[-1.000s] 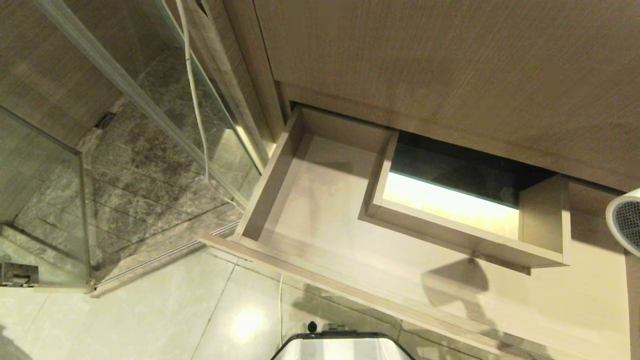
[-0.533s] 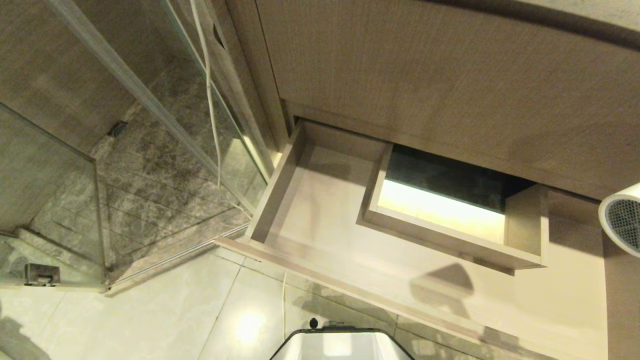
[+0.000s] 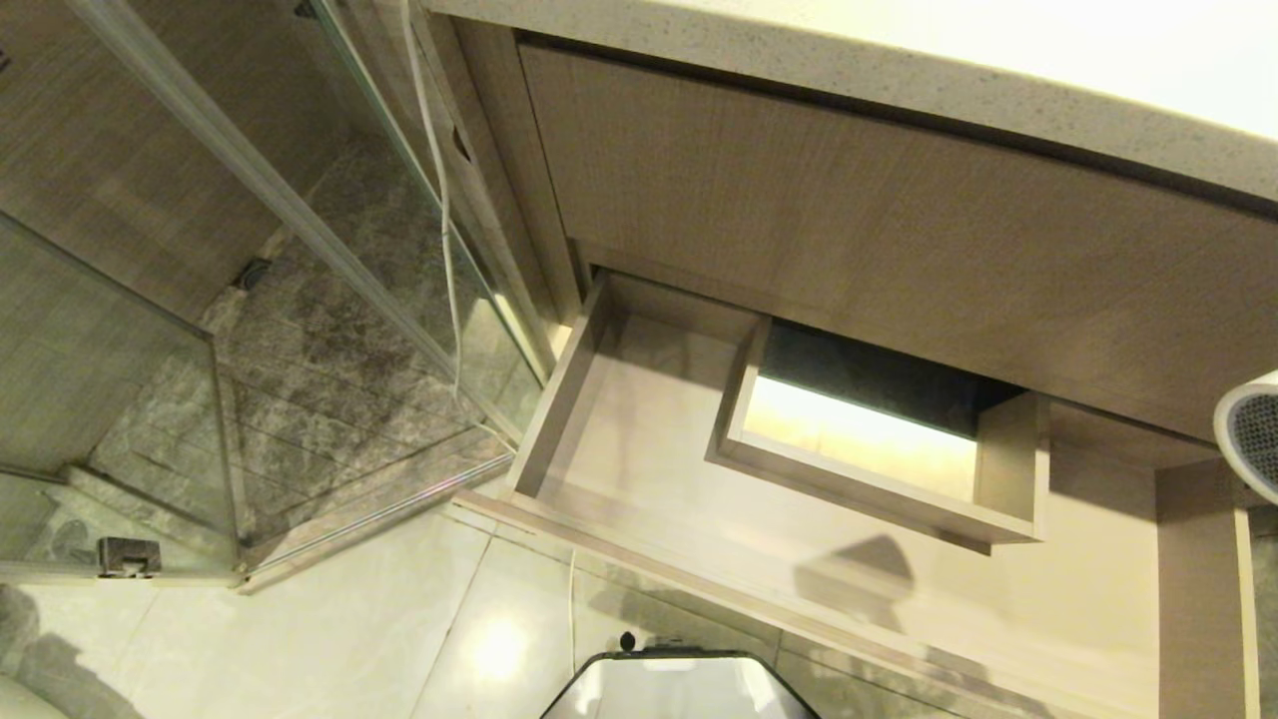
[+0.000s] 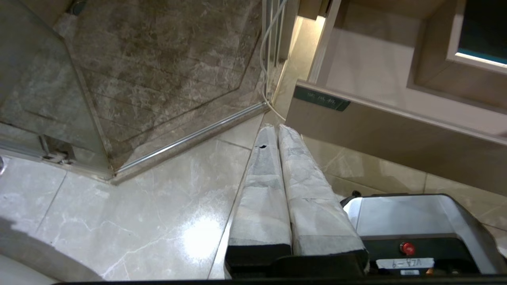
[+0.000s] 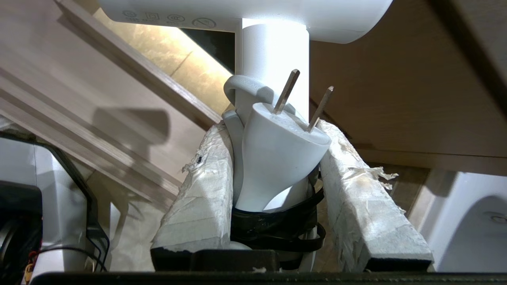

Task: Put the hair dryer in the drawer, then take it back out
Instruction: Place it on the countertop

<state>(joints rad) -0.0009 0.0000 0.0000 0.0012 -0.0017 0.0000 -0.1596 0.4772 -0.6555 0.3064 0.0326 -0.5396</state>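
The white hair dryer (image 5: 273, 43) is in my right gripper (image 5: 275, 126), which is shut on its handle and the bundled plug (image 5: 277, 158). In the head view only its round grilled end (image 3: 1253, 439) shows at the right edge, above the right end of the drawer. The light wood drawer (image 3: 619, 439) stands pulled open below the taller wood panel, with a boxed cut-out (image 3: 869, 439) in its middle and nothing lying inside. My left gripper (image 4: 275, 128) is shut and empty, parked low over the tiled floor beside the drawer front (image 4: 380, 130).
A stone countertop edge (image 3: 849, 70) runs above the wood panel (image 3: 849, 220). A glass shower enclosure (image 3: 200, 330) with a hanging white cord (image 3: 444, 220) stands to the left. My base (image 3: 679, 684) sits on the glossy tiles before the drawer.
The whole head view has shifted: drawer and panel sit lower and smaller in the picture and the countertop has come into sight. The hair dryer keeps its place at the right edge.
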